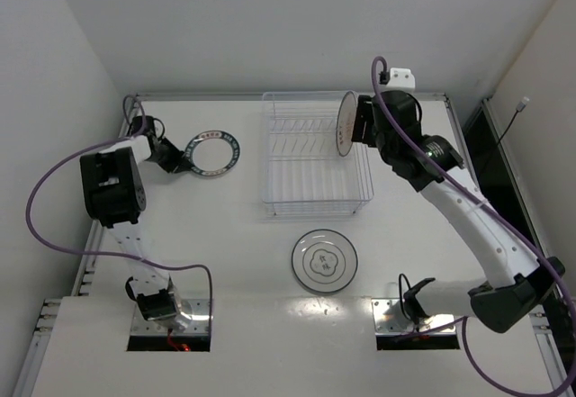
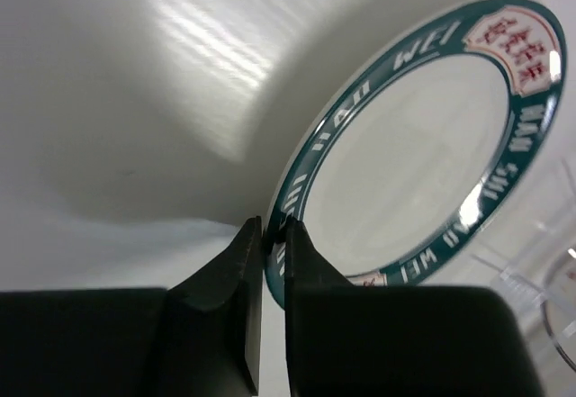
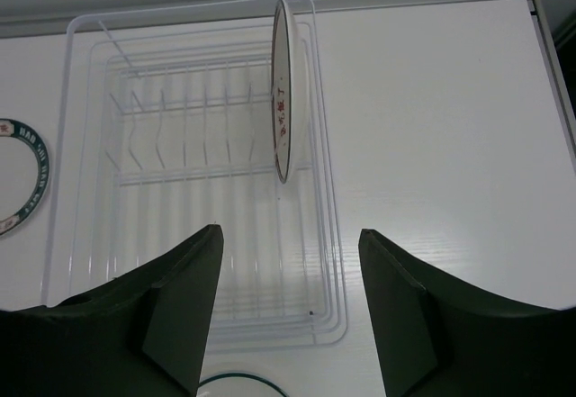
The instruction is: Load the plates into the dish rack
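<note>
A white plate with a dark teal lettered rim (image 1: 213, 154) (image 2: 432, 145) lies at the back left of the table. My left gripper (image 1: 177, 159) (image 2: 273, 235) is shut on its near rim. A second plate with red marks (image 1: 346, 125) (image 3: 286, 91) stands on edge in the right end of the clear dish rack (image 1: 317, 206) (image 3: 270, 329). Just beside and above it, my right gripper (image 1: 362, 123) (image 3: 290, 244) is open, holding nothing. A third plate with a thin dark ring (image 1: 324, 260) lies flat in front of the rack.
The rack's other slots (image 3: 180, 109) hold nothing. White walls enclose the table at the back and both sides. A purple cable (image 1: 54, 226) loops off the left arm. The ring plate's rim (image 3: 243, 381) shows below the right fingers.
</note>
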Tool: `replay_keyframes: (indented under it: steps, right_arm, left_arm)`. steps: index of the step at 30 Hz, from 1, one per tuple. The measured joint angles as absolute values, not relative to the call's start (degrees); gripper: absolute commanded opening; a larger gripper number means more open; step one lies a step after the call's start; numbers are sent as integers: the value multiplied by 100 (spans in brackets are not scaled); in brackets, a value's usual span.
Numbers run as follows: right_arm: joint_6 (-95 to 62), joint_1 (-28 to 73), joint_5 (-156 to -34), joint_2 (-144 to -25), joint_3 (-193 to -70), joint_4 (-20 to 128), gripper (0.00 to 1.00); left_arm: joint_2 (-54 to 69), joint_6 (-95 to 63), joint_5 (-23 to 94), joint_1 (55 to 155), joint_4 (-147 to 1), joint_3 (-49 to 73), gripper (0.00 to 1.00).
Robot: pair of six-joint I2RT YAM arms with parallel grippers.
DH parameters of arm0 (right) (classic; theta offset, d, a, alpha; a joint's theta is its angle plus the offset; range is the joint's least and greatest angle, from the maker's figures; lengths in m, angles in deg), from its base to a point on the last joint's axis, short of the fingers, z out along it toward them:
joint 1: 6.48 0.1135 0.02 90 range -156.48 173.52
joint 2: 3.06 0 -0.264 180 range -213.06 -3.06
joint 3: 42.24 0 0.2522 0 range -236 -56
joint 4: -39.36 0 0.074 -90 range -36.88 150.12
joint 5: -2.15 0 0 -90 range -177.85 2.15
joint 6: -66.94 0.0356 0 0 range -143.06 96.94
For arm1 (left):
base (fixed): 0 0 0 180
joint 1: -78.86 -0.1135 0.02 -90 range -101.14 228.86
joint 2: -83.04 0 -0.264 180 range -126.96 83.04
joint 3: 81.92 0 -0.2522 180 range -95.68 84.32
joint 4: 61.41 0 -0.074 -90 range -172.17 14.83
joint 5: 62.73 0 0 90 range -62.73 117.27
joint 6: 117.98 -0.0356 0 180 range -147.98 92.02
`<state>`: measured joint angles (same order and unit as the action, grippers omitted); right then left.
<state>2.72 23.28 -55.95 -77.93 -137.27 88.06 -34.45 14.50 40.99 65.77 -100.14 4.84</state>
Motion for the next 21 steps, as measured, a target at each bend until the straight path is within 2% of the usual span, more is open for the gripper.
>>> replay_keyframes:
  steps: [8,11,19,21]
  right_arm:
    - [320,2326,-5661,-7367,-13684,8835,61]
    - [347,2324,-5906,-7330,-13631,8813,65]
    - [240,2271,-7700,-7539,-13504,8398,68]
    - [240,2245,-8231,-7682,-13439,8168,69]
  left_arm:
    - [-3674,1763,6075,6538,-8589,1144,0]
    - [-3646,2101,6669,6542,-7750,1677,0]
    - [-3030,3515,7192,6556,-5164,3303,0]
    - [-2918,4097,7323,6510,-4143,3581,0]
